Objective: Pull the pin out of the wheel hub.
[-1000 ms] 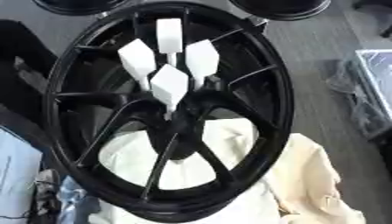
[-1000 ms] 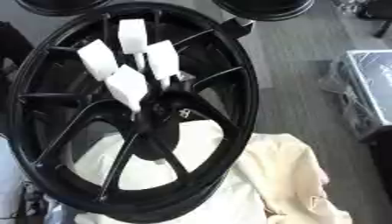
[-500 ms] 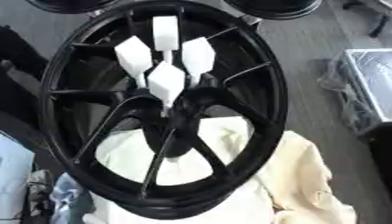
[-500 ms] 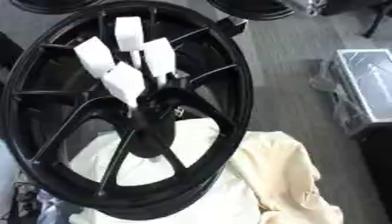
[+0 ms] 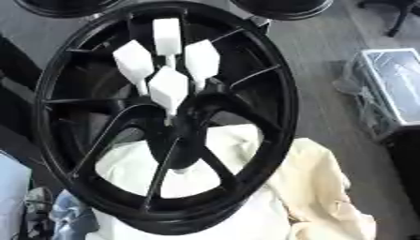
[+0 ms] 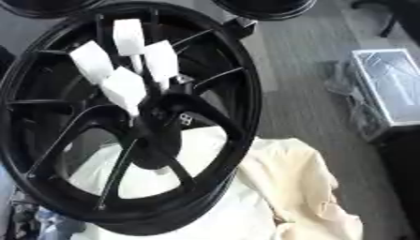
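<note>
Grey floor [image 5: 320,61] backdrop, with a black wheel rim [image 5: 275,101] propped at a tilt over cream cloth [image 5: 316,187]. Hub [image 5: 193,117] sits just left of frame centre in the left eye view, spokes running out to the rim.

Four white pins [image 5: 168,86] stand out of the hub face, block-shaped white heads on thin stems. Looks like all four are still seated; I see none lying loose on the cloth or floor. So by my read the pull hasn't started — everything is left to do.

Neither of my hands shows in either eye view, so I can't tell how the fingers stand.

Around it: a clear plastic-wrapped box [image 5: 393,89] on the floor to the right, well apart from the wheel. Parts of two more black wheels [image 5: 287,7] at the top edge. Bluish cloth [image 5: 16,183] at the lower left, just beside the rim.

In the way: heads are bunched close together, nearest one [image 6: 124,89] overlapping the stems behind it. I judge picking one without knocking its neighbours is the tricky part. Spokes and rim lip also crowd any side approach; coming in from the front along the pin axis looks cleanest.
</note>
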`<act>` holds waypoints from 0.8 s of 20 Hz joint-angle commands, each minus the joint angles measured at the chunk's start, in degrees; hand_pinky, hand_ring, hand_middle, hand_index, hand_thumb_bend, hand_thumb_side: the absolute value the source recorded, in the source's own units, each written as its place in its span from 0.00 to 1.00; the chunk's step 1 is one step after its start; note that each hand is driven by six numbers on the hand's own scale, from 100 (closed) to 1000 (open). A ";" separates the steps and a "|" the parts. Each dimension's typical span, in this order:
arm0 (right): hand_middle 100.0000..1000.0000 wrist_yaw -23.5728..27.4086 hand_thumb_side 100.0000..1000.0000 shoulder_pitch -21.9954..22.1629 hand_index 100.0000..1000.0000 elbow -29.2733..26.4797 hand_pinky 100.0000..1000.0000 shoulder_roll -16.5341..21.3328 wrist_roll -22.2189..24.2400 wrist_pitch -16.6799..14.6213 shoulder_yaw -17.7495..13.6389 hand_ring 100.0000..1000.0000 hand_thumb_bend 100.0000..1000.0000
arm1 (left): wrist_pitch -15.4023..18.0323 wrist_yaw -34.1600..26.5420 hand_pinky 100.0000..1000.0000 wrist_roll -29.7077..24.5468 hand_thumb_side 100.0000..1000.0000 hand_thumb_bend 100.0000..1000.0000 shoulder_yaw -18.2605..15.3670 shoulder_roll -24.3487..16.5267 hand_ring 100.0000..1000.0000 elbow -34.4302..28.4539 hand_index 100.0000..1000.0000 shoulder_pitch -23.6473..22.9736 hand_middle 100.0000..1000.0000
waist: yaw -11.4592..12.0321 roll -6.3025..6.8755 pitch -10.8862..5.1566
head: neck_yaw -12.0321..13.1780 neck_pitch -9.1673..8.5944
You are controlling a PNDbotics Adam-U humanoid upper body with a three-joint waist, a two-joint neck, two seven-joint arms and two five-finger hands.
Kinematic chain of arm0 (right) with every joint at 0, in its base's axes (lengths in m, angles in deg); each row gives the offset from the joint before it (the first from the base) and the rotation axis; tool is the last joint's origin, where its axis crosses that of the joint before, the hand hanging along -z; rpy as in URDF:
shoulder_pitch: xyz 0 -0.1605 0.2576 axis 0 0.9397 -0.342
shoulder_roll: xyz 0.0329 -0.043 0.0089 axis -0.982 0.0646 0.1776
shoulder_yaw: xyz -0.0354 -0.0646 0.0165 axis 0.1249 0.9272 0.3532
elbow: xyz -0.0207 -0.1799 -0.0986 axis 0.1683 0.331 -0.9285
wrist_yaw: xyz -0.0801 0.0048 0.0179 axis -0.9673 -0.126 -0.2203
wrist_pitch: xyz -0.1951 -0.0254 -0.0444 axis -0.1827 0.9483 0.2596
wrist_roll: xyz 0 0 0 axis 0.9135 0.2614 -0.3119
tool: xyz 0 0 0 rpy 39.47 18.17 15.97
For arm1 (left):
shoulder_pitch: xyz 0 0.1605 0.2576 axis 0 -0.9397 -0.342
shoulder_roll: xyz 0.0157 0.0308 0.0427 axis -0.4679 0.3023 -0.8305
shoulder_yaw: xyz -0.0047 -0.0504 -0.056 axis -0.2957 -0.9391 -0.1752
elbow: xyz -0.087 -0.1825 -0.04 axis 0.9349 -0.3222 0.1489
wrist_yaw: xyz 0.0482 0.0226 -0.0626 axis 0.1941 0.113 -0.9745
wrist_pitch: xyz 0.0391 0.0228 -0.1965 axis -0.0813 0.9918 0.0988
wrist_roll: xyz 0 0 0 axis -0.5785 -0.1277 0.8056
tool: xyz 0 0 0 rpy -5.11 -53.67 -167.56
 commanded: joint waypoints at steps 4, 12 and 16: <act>0.77 -3.32 0.31 0.08 0.87 2.77 0.91 -1.99 4.41 -1.31 0.51 0.82 0.17 | 0.28 0.14 0.76 0.64 0.85 0.07 -1.21 -1.36 0.78 -0.25 0.72 -0.32 0.65 | -0.28 0.09 -1.12 | 1.06 0.34; 0.76 -5.85 0.27 2.46 0.86 -0.85 0.90 -2.50 8.88 0.65 1.44 0.81 0.27 | 0.31 0.06 0.76 0.88 0.86 0.07 -1.38 -1.31 0.78 0.04 0.72 -0.73 0.65 | -0.33 0.12 -1.03 | 1.45 0.25; 0.76 -5.34 0.20 3.24 0.86 -1.74 0.90 -2.57 9.70 1.82 1.17 0.81 0.32 | 0.28 0.06 0.76 0.84 0.86 0.07 -1.37 -1.17 0.78 0.20 0.72 -0.90 0.65 | -0.33 0.28 -0.85 | 1.46 0.13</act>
